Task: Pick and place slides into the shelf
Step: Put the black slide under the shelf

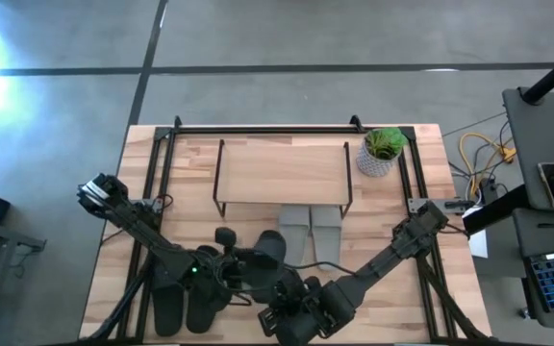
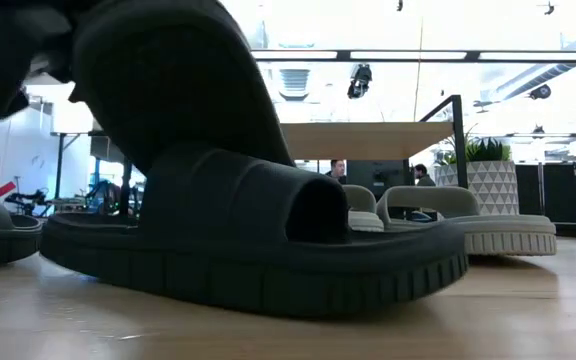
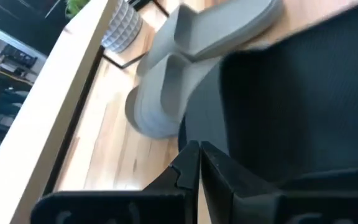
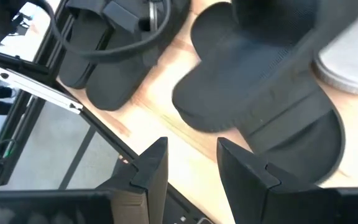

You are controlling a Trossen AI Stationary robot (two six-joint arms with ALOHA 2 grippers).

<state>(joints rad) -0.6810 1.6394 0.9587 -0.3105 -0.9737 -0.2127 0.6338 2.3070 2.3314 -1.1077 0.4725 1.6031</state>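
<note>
Two dark olive slides lie near the table's near edge: one flat (image 2: 258,250) (image 4: 260,106), the other (image 1: 269,248) (image 2: 168,80) tipped up and leaning on the first one's strap. My left gripper (image 3: 199,158), shut, is right beside the tipped slide (image 3: 291,93). The pale grey slides (image 1: 312,231) (image 3: 185,68) rest on their soles in front of the shelf (image 1: 282,173). The black slides (image 1: 186,306) (image 4: 98,68) lie under my left arm. My right gripper (image 4: 191,162) is open over the near edge, above the flat olive slide. My left gripper's shut fingers (image 3: 229,174) lie alongside the edge of the tipped olive slide (image 3: 247,143), coming level from the table's left. Nothing shows between the fingers. I cannot tell whether they touch the slide.
A potted plant (image 1: 381,152) stands at the far right corner beside the shelf. Black frame rails run along the table's left (image 1: 157,183) and right (image 1: 416,183) sides. Bare wood shows on the right half of the table (image 1: 392,308).
</note>
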